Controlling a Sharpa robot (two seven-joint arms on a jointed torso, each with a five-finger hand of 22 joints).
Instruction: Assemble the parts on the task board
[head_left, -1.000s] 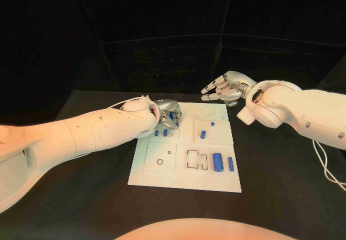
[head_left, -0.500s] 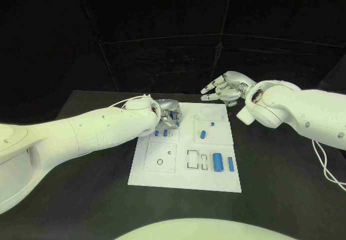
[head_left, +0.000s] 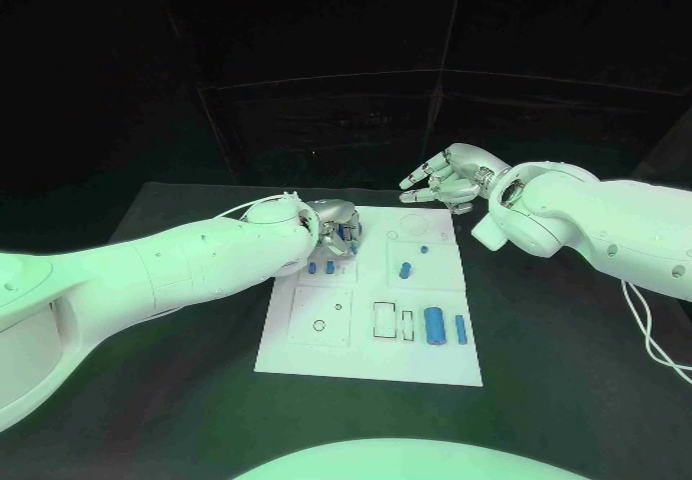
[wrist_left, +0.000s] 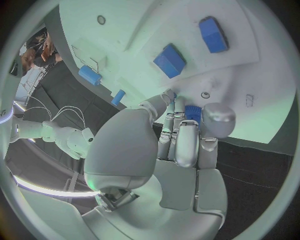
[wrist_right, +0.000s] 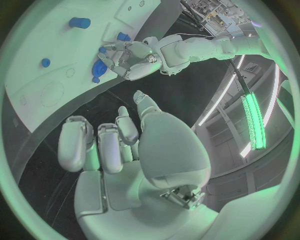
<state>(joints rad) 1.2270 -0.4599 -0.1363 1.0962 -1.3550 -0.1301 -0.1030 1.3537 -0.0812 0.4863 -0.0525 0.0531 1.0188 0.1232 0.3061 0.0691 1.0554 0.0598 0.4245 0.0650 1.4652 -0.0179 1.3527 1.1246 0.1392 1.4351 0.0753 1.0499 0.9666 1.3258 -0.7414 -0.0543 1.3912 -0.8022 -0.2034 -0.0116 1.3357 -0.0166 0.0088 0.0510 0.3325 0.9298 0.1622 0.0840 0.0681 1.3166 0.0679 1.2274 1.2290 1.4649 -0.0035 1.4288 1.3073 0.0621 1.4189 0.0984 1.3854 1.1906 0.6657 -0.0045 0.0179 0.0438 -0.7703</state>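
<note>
Right hand still, left robot hand (head_left: 335, 226) pinching blue part (wrist_left: 193, 113), no writing legible

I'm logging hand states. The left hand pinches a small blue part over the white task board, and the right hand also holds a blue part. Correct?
Not quite. The right hand holds nothing, as the right wrist view shows. The left hand does pinch a small blue part over the white task board.

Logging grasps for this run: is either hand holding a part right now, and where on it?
The left hand pinches a small blue part at its fingertips; most of it is hidden. The right hand holds nothing.
</note>
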